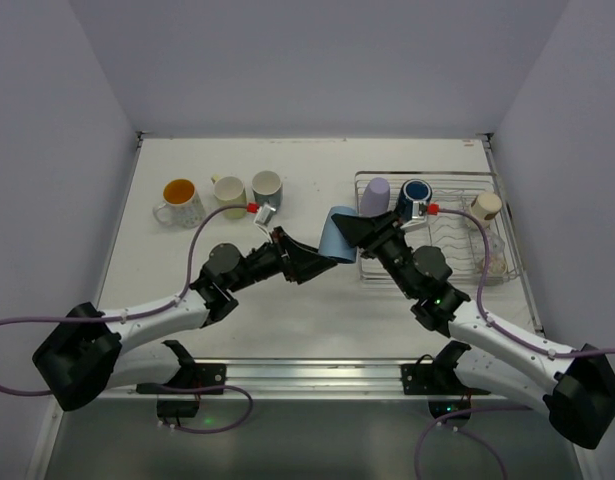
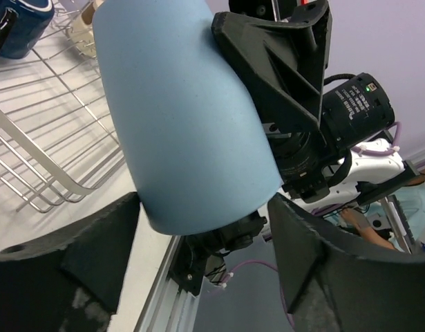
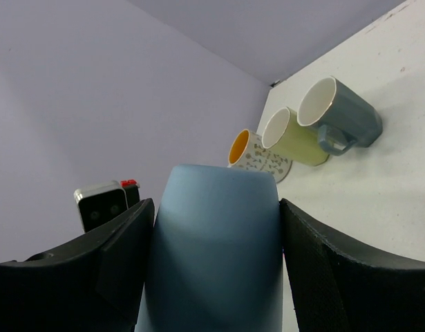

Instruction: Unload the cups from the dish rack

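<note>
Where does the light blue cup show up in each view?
Top external: light blue cup at centre, just left of the dish rack.
Left wrist: light blue cup fills the upper middle, tilted.
Right wrist: light blue cup at bottom centre.
Shared landmark: white table, in all three.

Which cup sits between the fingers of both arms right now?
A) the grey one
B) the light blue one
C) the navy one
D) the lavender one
B: the wrist views show the light blue cup between the left fingers and the right fingers. The navy cup and lavender cup are in the dish rack, and the grey cup stands outside it.
</note>
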Available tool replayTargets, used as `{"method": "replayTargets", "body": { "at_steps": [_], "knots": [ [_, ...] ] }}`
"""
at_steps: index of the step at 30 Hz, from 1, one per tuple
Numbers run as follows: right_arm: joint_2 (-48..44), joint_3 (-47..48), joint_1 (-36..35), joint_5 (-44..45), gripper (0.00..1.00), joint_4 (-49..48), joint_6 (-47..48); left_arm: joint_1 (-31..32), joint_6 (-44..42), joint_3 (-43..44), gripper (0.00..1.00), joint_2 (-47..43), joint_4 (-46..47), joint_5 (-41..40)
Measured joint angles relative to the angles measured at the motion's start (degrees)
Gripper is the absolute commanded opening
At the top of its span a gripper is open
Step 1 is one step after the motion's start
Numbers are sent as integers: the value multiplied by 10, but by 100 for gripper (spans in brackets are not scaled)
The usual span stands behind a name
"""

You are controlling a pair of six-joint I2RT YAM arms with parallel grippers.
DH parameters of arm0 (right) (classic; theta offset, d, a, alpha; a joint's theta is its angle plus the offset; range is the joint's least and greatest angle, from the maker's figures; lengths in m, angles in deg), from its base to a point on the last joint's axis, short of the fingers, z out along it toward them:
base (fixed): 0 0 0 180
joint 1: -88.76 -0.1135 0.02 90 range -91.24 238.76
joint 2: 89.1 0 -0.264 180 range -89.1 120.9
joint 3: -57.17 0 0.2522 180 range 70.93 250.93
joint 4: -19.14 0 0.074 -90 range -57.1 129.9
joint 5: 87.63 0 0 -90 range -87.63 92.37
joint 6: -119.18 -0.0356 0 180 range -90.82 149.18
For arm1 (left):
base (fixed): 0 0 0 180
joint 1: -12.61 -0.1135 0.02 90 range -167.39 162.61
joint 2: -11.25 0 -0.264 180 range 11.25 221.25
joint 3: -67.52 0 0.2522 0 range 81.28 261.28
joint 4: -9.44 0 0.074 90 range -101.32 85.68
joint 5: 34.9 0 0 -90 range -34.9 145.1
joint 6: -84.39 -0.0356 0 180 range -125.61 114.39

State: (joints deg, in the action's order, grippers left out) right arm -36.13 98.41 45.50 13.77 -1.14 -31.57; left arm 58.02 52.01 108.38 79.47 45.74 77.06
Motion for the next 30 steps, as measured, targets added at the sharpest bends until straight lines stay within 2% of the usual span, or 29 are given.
{"method": "replayTargets", "body": {
  "at_steps": [1, 4, 10, 13, 21, 30],
  "knots": [
    [0, 0, -2, 3, 26, 0, 5, 1, 2, 0, 90, -3, -1, -3],
    [0, 0, -3, 17, 25, 5, 23, 3, 0, -11, 100, -30, -17, -15],
    [6, 6, -3, 41, 24, 7, 48, 5, -12, -19, 100, -127, -84, -41],
    [16, 7, -3, 46, 24, 6, 53, 6, -10, -20, 95, -151, -111, -44],
    [56, 7, -19, 71, 24, -3, 53, 39, 43, -26, 89, -114, -96, -40],
    [64, 6, -64, 105, 23, -40, 56, 49, 48, -14, 86, -69, -71, -76]
  ]
}}
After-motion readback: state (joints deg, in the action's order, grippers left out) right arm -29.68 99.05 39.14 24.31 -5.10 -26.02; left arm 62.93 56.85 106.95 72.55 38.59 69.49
